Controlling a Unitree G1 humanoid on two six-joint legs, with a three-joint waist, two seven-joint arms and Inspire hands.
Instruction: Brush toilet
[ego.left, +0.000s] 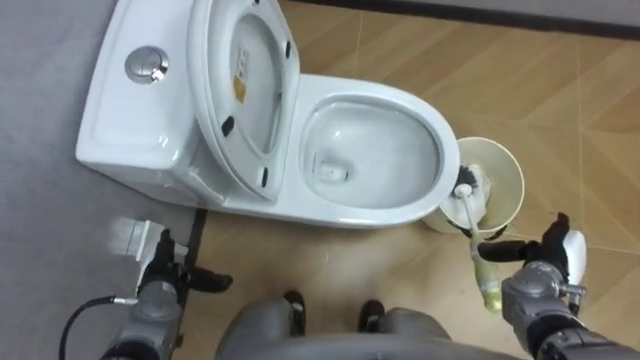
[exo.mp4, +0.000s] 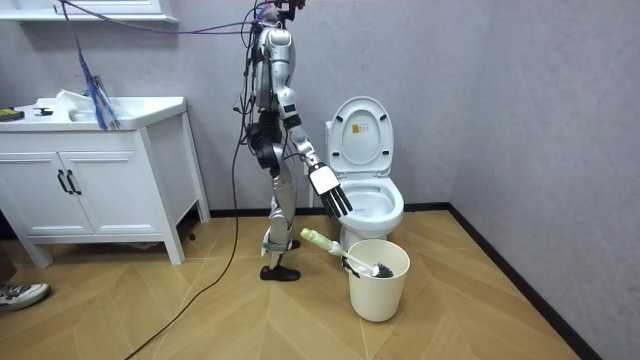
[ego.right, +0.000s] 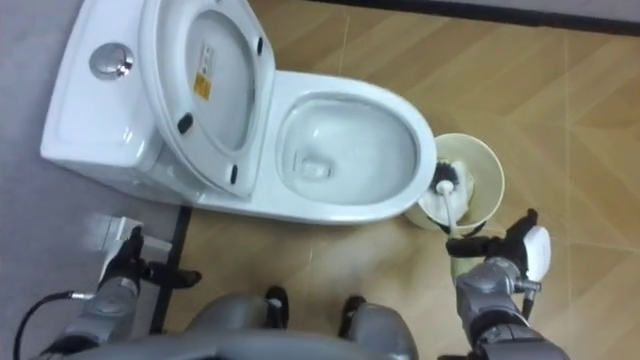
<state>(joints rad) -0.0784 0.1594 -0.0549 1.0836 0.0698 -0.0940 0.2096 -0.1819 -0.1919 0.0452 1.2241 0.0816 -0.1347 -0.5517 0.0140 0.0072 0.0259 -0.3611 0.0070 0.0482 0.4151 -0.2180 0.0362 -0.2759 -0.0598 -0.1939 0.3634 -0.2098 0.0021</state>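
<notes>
Toilet: white ceramic toilet (ego.left: 290, 195), seat and lid raised, bowl open before your robot.
Bucket: cream round plastic bucket (ego.left: 510, 180), just beside the bowl, on the robot's right.
Brush: dark-bristled toilet brush with a yellow-green handle (ego.left: 468, 210), head in the bucket, handle leaning over the rim.
Right hand (ego.left: 545, 270): fingers straight, by the handle, holding nothing.
Left hand (ego.left: 160, 275): relaxed, idle.
Risk: if you grasp off-centre, you may lever the handle and tip the bucket.

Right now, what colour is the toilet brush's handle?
The handle is pale yellow-green; left eye view.
</notes>
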